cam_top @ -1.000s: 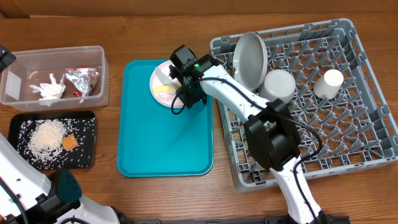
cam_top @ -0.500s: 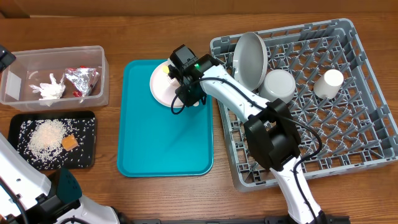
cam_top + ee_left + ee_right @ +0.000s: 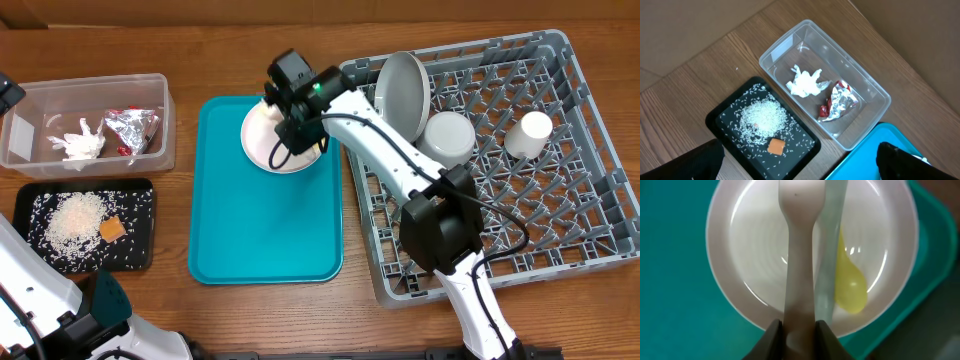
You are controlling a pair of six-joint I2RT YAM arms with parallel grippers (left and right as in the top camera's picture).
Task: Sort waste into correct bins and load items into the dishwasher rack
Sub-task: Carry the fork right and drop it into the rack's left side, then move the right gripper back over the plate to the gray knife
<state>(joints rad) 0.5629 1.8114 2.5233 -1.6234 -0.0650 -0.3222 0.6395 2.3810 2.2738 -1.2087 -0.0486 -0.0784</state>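
My right gripper point(image 3: 799, 330) is shut on the handle of a pale plastic utensil point(image 3: 799, 255), held over the pinkish-white plate point(image 3: 740, 255) on the teal tray point(image 3: 260, 230). A grey-green handle point(image 3: 829, 255) and a yellow spoon end point(image 3: 850, 287) run alongside it; they still lie on the plate. In the overhead view the right gripper point(image 3: 287, 128) hangs over the plate point(image 3: 262, 145). My left gripper point(image 3: 800, 167) is open, high above the black tray point(image 3: 722, 125) with rice point(image 3: 762, 115) and an orange cube point(image 3: 776, 146).
The clear tub point(image 3: 785, 42) holds a napkin point(image 3: 807, 84), foil point(image 3: 841, 97) and a red sachet point(image 3: 824, 111). At the right, the grey rack point(image 3: 560, 230) carries an upright grey plate point(image 3: 403, 95), a bowl point(image 3: 449, 135) and a cup point(image 3: 529, 133).
The right gripper closed on a pale utensil on the pinkish plate and rose slightly up and left with it. The plate still holds a grey-green utensil and a yellow spoon. The left arm stayed still.
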